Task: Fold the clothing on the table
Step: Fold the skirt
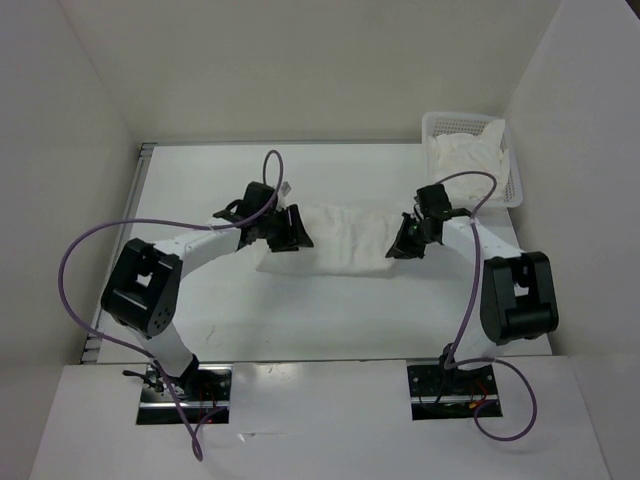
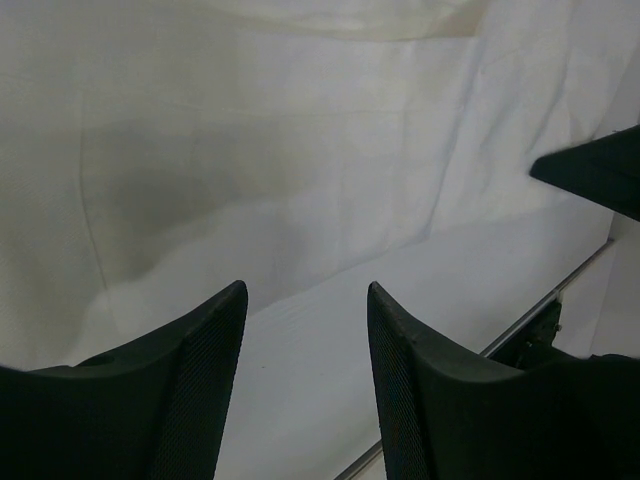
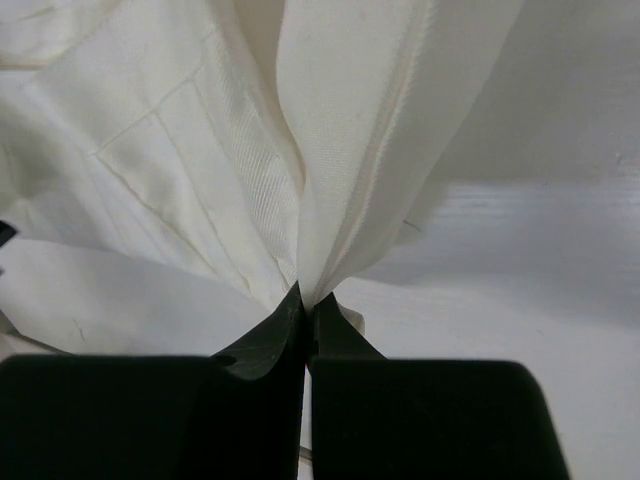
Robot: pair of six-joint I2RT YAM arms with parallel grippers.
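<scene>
My right claw (image 3: 305,300) is clenched on a fold of the white clothing (image 1: 340,240), which rises pinched out of its tips. The clothing lies as a wrinkled strip across the middle of the table (image 1: 300,320), between my two arms. My left claw (image 2: 305,290) stands spread at the strip's left end, bare tabletop showing in the gap. Whether it touches the fabric I cannot tell.

The top view is bright and sharp, with soft light and faint gray shadows on the table (image 1: 320,310). In the left wrist view a gray shadow lies on the clothing (image 2: 200,170) toward 10 o'clock. The black fingers (image 2: 190,400) there look sharp.
</scene>
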